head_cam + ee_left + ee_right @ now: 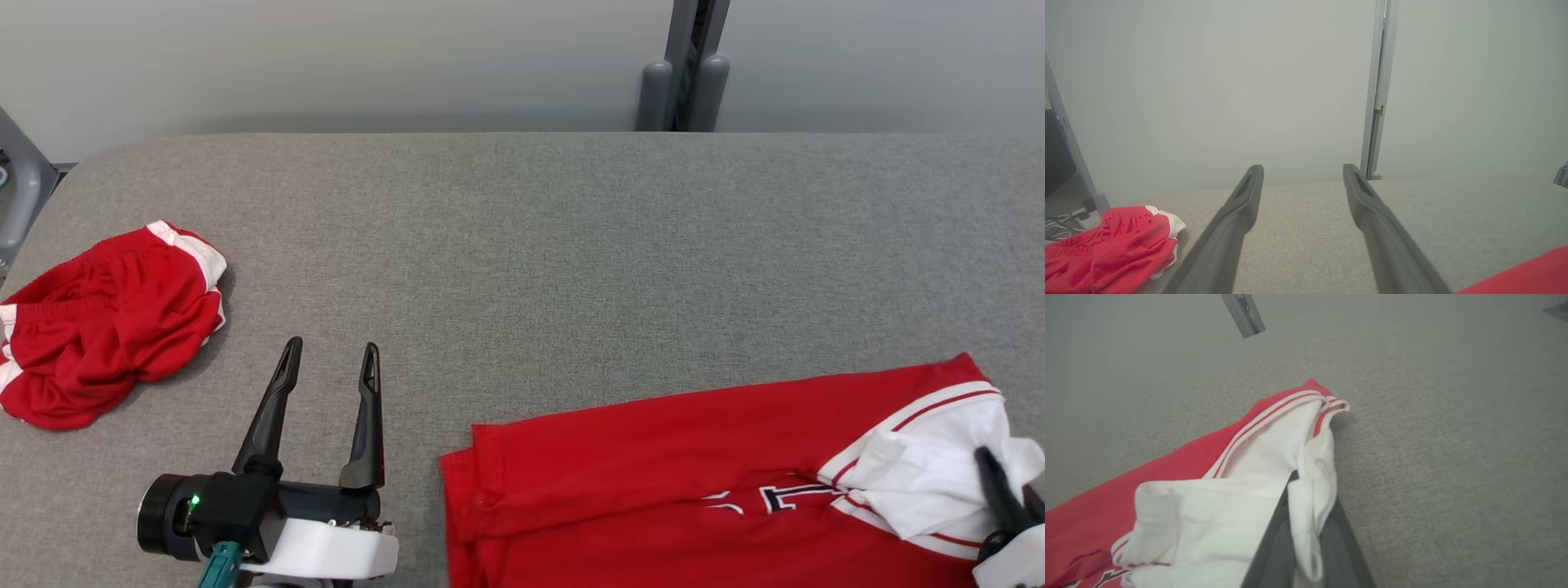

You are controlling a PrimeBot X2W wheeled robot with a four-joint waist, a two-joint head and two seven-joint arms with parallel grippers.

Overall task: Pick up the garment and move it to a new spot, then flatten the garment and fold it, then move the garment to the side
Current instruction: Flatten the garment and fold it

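Note:
A red garment (653,465) with white sleeves and striped trim lies at the near right of the grey table (531,245). My right gripper (1000,482) at the lower right is shut on a fold of the garment's white sleeve (1306,522); in the right wrist view the white cloth is pinched between the two dark fingers (1274,543). My left gripper (331,363) stands open at the lower left with nothing between its fingers, just left of the garment's red edge (1527,273).
A crumpled pair of red shorts with white trim (106,322) lies at the table's left edge, also in the left wrist view (1114,249). A grey post (686,65) stands behind the table's far edge against a pale wall.

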